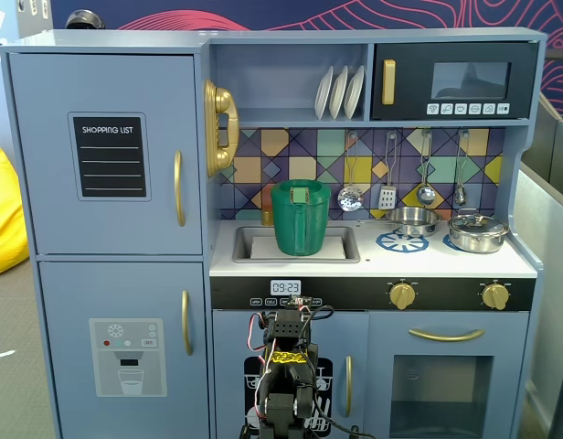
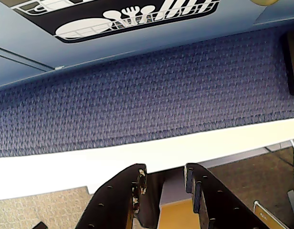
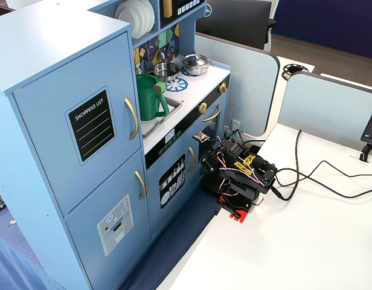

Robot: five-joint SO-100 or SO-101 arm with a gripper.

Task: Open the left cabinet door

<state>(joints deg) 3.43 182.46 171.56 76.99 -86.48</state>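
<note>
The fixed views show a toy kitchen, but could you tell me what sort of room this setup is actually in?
Probably an office or lab rather than a home: grey cubicle partitions stand behind a white desk, the robot arm sits on that desk, and the toy kitchen stands on blue carpet.

I see the left cabinet door painted smooth, matt blue-grey, like wood. Its chalkboard panel looks flat black, and its handle is shiny gold. The carpet looks rough and woven. The pot is shiny metal. The green jug looks like glossy plastic.
</note>
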